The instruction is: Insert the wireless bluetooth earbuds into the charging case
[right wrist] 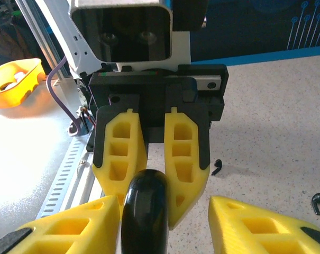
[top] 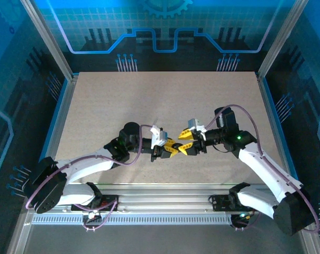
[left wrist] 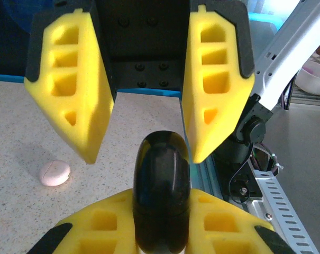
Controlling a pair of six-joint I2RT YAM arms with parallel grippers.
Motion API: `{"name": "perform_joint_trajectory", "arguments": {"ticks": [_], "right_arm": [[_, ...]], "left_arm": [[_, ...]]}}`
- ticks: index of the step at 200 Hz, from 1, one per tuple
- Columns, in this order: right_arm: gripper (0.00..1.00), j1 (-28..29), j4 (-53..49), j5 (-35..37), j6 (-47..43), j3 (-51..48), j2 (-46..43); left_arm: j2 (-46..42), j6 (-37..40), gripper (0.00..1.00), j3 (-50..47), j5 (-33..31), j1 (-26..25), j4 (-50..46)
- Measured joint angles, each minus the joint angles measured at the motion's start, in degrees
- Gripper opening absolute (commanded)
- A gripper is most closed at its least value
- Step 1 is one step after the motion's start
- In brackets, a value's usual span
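Note:
The charging case [left wrist: 162, 190] is a glossy black, rounded capsule standing on edge, lid closed. My left gripper [left wrist: 162, 197] is shut on it, a yellow finger pressed to each side. The two grippers meet nose to nose over the middle of the table, left gripper [top: 169, 147] facing right gripper [top: 186, 147]. My right gripper [right wrist: 164, 203] is open around the case [right wrist: 144, 211]: its left finger lies close to the case and a wide gap separates the other. Two black earbuds [right wrist: 217, 167] [right wrist: 317, 202] lie on the table to the left, apart from both grippers.
A pale pink oval piece [left wrist: 55, 173] lies on the speckled table under the right arm. A yellow bowl [right wrist: 14, 79] and a white bowl [left wrist: 316, 79] stand off the table, past the aluminium rail [top: 165, 203] at its near edge.

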Motion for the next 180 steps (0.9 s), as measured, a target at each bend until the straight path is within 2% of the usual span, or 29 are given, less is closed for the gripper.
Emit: {"name": "perform_joint_trajectory", "arguments": {"ticks": [57, 115, 180], "right_arm": [[0.44, 0.2, 0.0, 2.5, 1.3, 0.5, 1.1], [0.43, -0.5, 0.5, 5.4, 6.8, 1.9, 1.6], [0.44, -2.5, 3.4, 11.2, 10.9, 2.7, 2.9]], "left_arm": [[0.0, 0.0, 0.06, 0.0, -1.3, 0.3, -0.7], [-0.1, 0.1, 0.05, 0.0, -3.0, 0.7, -2.1], [-1.5, 1.2, 0.05, 0.0, -1.6, 0.2, -2.7]]}}
